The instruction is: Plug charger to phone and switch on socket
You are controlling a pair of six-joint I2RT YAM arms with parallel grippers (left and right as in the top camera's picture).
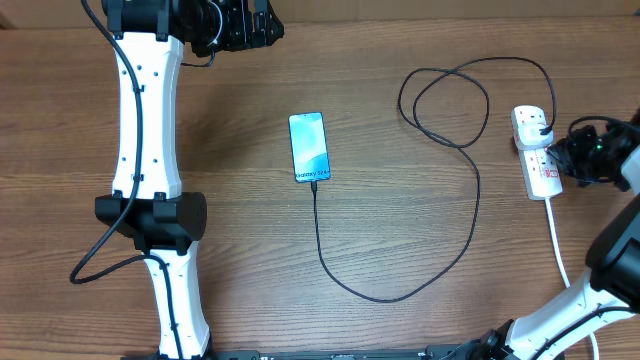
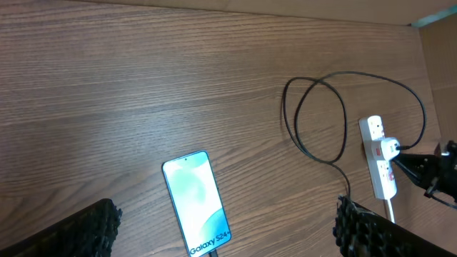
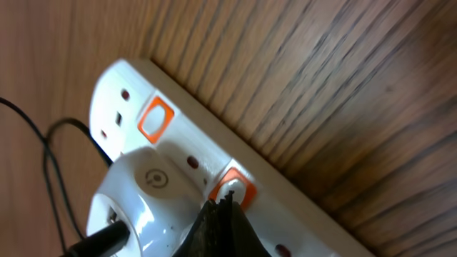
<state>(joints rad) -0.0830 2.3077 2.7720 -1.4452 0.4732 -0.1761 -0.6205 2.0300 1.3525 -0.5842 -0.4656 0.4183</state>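
Note:
The phone [image 1: 309,147] lies mid-table, light-blue screen up; it also shows in the left wrist view [image 2: 196,201]. The black charger cable [image 1: 470,210] runs from the phone's lower end, loops right and reaches a white adapter [image 1: 537,123] plugged into the white socket strip [image 1: 541,170] at the right. In the right wrist view my right gripper [image 3: 225,203] is shut, its tip pressed on an orange-framed switch [image 3: 233,187] beside the adapter [image 3: 139,196]. My left gripper [image 2: 225,228] is open and empty, high above the phone.
A second orange switch [image 3: 156,119] sits further along the strip. The strip's thick white cord [image 1: 560,255] runs toward the front edge. The left arm [image 1: 150,150] stretches along the table's left side. The table's right edge lies just beyond the strip.

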